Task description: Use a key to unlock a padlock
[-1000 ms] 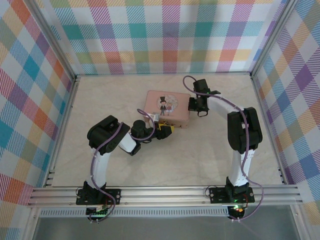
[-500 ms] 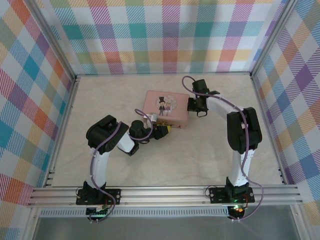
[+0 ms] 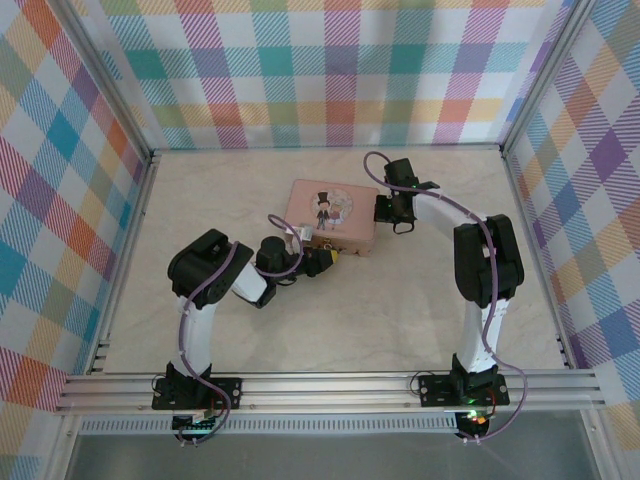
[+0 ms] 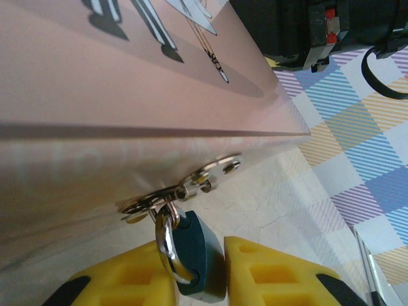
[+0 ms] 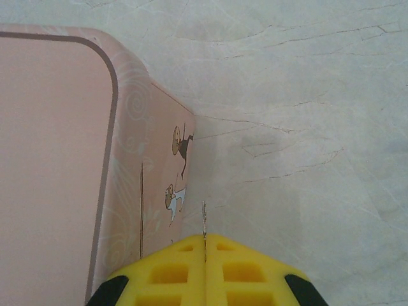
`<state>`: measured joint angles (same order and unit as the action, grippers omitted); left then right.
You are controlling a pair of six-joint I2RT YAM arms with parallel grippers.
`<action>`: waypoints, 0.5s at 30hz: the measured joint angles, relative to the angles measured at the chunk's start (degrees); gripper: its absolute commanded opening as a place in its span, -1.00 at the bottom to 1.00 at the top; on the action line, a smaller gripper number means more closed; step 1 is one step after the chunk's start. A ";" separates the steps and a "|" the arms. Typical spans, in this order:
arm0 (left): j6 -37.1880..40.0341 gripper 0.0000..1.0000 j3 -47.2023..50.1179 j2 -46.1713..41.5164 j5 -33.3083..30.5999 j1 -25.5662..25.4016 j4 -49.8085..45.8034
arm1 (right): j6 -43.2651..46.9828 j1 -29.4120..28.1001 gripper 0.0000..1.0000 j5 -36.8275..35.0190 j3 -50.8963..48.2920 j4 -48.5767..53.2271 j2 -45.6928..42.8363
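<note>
At the near side wall of the pink rectangular tin with cartoon figures on its lid, the tiny blue-teal padlock hangs by its thin silvery shackle from the tin's metal hasp. In the left wrist view, its long axis runs from the hasp back toward the left gripper. That gripper's yellow fingers lie against both flanks of the body, clamped on it.

Beside the tin's far-right wall, over the pale marbled table, the right gripper has its fingers pressed together on the thin silvery metal key. The blade sticks straight out past the fingertips, in line with them, running along the wall.
</note>
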<state>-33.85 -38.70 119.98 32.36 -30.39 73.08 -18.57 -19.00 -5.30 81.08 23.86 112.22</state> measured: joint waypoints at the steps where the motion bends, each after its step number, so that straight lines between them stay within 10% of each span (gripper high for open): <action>1: 0.11 -0.54 -0.04 -0.28 0.15 0.15 -0.81 | 0.00 0.00 -1.00 0.07 0.00 -0.17 0.11; 15: -0.57 -0.21 0.26 -2.03 -1.77 2.14 -3.80 | 1.09 -0.79 -1.00 3.04 0.94 -1.92 1.55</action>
<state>-34.41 -38.44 117.95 30.59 -28.25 69.28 -17.47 -19.79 -2.26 82.02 21.93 113.78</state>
